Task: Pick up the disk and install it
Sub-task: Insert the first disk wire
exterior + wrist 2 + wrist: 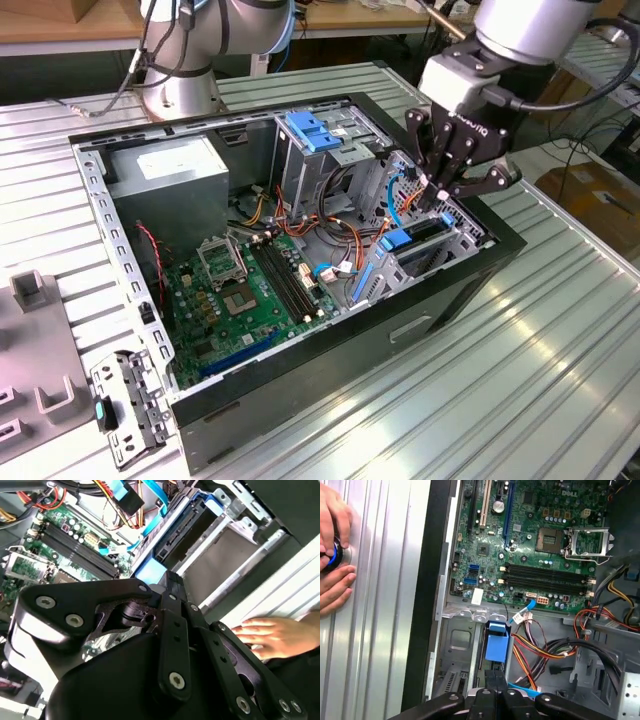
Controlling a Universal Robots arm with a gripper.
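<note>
Just above the disk, gripper fully closed and empty.

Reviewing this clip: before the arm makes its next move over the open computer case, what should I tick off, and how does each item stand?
1. The dark hard drive with bright blue rails lies in the drive bay at a corner of the open black computer case: ok.
2. The gripper hangs directly over that disk: ok.
3. The disk is pushed fully home: cannot tell.
4. The orange and yellow wire bundle is clear of the bay: cannot tell.
5. The person's hand is off the ribbed metal table: not ok, it rests there beside the case.
</note>
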